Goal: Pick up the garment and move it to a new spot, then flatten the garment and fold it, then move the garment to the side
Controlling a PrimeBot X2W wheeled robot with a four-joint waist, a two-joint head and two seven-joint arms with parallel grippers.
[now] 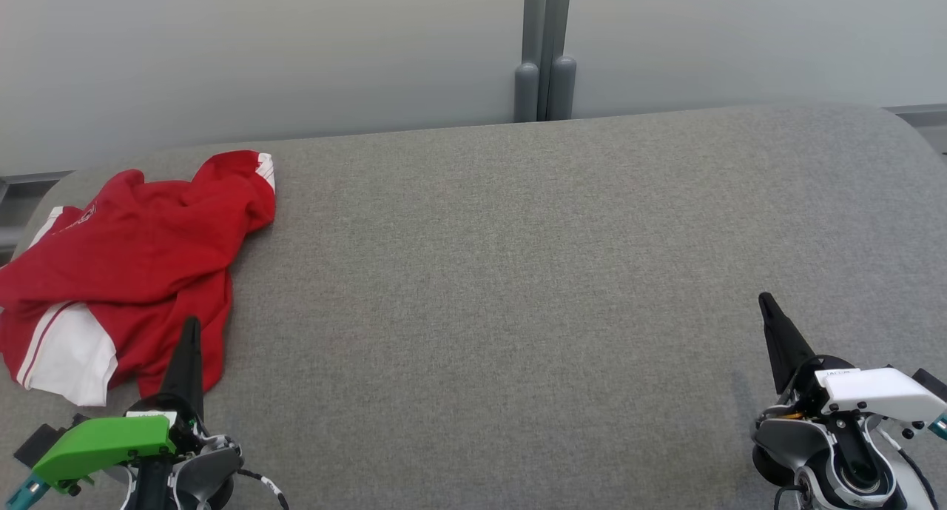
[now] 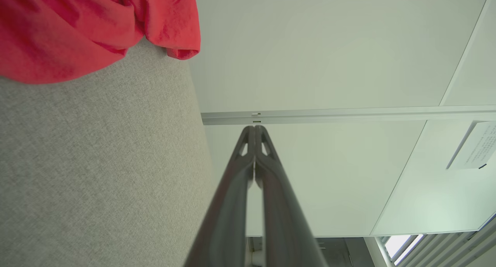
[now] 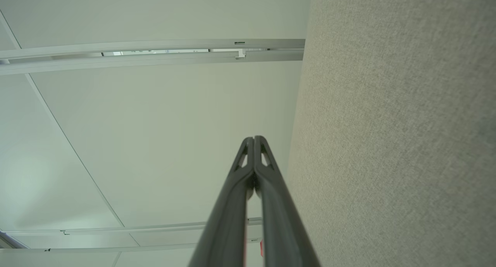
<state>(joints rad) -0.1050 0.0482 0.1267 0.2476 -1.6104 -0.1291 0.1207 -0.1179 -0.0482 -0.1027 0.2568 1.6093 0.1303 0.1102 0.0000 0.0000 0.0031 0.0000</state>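
A crumpled red garment (image 1: 140,262) with white trim lies bunched at the far left of the grey fabric table (image 1: 518,288). Part of its red cloth, the garment (image 2: 77,26), fills the upper left of the left wrist view. My left gripper (image 1: 192,323) is at the lower left, shut, its tip over the garment's near edge, holding nothing. In the left wrist view the left gripper (image 2: 254,128) has its fingertips pressed together. My right gripper (image 1: 763,299) stands shut and empty at the lower right, far from the garment; the right wrist view shows the right gripper (image 3: 254,138) closed.
The table's rounded back edge (image 1: 562,119) runs along a pale wall with a grey post (image 1: 546,51). A wide stretch of bare grey cloth lies between the two grippers.
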